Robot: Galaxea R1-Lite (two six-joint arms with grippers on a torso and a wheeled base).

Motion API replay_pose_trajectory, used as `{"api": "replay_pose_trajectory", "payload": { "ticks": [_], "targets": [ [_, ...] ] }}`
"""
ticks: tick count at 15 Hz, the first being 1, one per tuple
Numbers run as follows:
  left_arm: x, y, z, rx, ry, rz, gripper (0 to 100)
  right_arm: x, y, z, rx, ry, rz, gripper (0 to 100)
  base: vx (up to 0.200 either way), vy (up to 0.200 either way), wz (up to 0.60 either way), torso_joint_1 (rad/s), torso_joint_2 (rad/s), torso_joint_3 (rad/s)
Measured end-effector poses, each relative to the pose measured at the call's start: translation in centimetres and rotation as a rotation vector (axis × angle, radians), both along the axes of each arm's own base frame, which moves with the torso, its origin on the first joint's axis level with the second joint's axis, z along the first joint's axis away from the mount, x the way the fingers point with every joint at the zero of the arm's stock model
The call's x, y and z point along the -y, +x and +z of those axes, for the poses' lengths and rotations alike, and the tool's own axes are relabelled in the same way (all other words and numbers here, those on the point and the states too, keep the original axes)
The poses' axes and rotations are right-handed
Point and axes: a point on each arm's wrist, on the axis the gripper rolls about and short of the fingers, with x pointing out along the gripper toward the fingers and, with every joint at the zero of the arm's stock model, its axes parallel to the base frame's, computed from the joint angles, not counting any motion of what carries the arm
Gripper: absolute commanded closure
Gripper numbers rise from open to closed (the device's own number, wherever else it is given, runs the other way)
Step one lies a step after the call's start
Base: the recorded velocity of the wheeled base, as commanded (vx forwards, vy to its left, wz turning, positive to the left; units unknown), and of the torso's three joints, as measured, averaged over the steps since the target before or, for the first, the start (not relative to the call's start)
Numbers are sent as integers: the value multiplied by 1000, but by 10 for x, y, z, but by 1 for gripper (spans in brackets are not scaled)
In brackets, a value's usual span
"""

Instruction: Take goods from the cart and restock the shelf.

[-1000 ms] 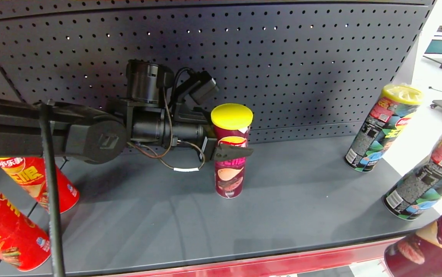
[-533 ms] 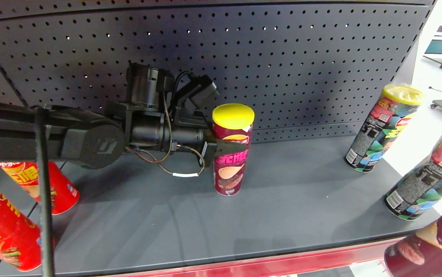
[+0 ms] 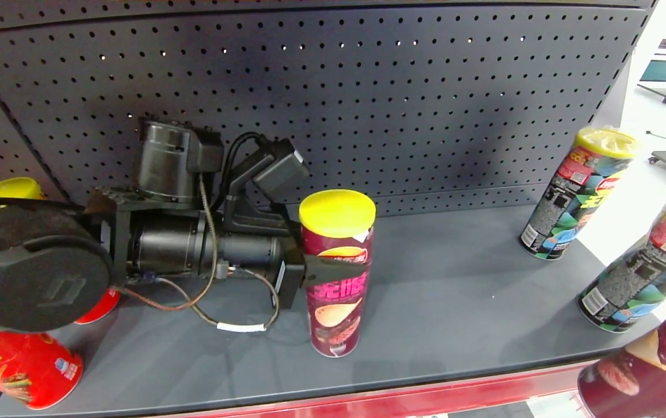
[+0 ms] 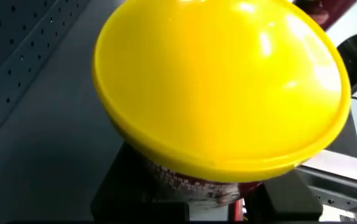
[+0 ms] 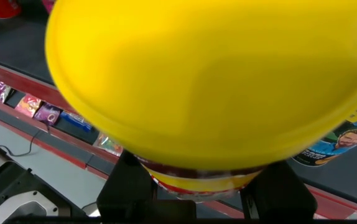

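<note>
Head view: maroon can (image 3: 336, 316) with yellow lid is upright at mid-shelf, near the front edge; base at the shelf deck (image 3: 455, 302), contact cannot be told; left gripper (image 3: 341, 268) is clamped across its upper body, 1 finger (image 3: 327, 269) lying over the label, arm coming in level from the left. Right gripper (image 5: 203, 193) grips a second can (image 5: 209, 81) under its yellow lid, fingers either side. Around it: pegboard back panel (image 3: 368, 87) well behind the maroon can; 2 black-patterned cans (image 3: 576, 191) (image 3: 640, 261) with yellow lids at the shelf's right end, well apart from it; 1 red can (image 3: 20, 366) at front left, another red can (image 3: 98, 305) partly hidden behind the left arm; a yellow lid (image 3: 5, 188) shows above the arm; another maroon can (image 3: 640, 371) sits low at the right front, past the red front strip (image 3: 426, 397).
</note>
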Motion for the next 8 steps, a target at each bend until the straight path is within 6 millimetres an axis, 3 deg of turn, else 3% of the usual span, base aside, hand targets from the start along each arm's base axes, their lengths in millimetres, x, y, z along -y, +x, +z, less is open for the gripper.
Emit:
{"api": "replay_pose_trajectory", "payload": {
  "ticks": [8],
  "targets": [
    [-1, -24, -8, -7, -18, -28, 100, -1, 3, 0, -12, -3, 3, 100, 0, 0, 0, 0, 0, 0]
  ]
}}
